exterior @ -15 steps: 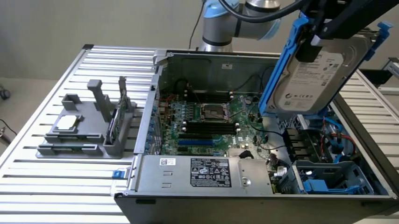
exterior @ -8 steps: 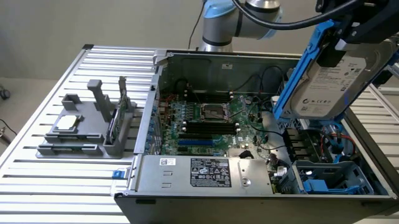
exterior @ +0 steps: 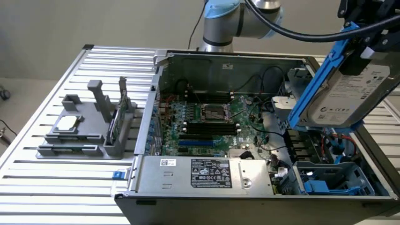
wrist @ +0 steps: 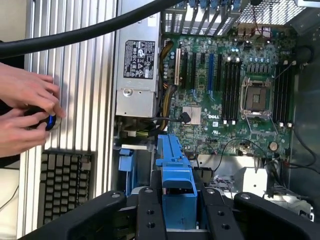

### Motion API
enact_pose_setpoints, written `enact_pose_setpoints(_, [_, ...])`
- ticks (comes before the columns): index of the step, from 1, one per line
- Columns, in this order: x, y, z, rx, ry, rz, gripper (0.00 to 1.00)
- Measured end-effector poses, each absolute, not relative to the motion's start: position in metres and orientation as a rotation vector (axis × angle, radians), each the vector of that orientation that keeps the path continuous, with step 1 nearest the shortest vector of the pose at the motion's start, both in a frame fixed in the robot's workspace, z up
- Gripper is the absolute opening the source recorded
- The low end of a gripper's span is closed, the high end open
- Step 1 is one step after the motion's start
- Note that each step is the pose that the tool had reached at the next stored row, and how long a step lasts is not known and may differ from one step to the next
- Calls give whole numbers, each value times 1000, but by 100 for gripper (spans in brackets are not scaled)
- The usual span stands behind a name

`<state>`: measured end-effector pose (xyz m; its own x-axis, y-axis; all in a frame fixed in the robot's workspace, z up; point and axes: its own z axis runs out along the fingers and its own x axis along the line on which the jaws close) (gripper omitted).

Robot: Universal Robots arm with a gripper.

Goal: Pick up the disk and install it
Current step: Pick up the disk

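1. Work surface. The slatted metal table (exterior: 56, 187) carries the open computer case (exterior: 164, 75), which lies on its side with the motherboard (exterior: 212, 122) exposed. The grey power-supply box (exterior: 200, 172) sits along the case edge nearest the exterior camera.

2. Step in hand. Judge the pick-up as complete and the installation as not yet done. The disk (exterior: 350, 96) hangs in the air over the exterior view's right end of the case and touches nothing in the chassis. It is tilted, with its label face toward the camera and a blue side rail (exterior: 315, 79) along its edge on the exterior view's left.

3. What the step calls for. The blue drive bay (exterior: 331, 180), which appears to be the seat, lies in the case corner at the exterior view's lower right, well apart from the disk. To seat the disk there, you would need its rails square to the bay guides (a tilted entry is likely to jam) and clear of the loose cables (exterior: 340, 140) nearby.

4. Arm pose. The arm (exterior: 225, 18) reaches in from behind the case with its wrist raised high. The gripper (wrist: 181, 212) looks down over the exterior view's right end of the case. Its jaws are clamped on the disk, with a black finger (wrist: 150, 215) on each side of the blue rail.
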<state>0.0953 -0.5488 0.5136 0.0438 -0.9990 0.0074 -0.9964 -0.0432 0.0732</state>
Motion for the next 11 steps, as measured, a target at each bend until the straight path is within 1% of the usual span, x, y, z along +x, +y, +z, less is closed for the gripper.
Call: enact_pose_setpoints(11, [114,-562,513,2228,-2135,-74,33])
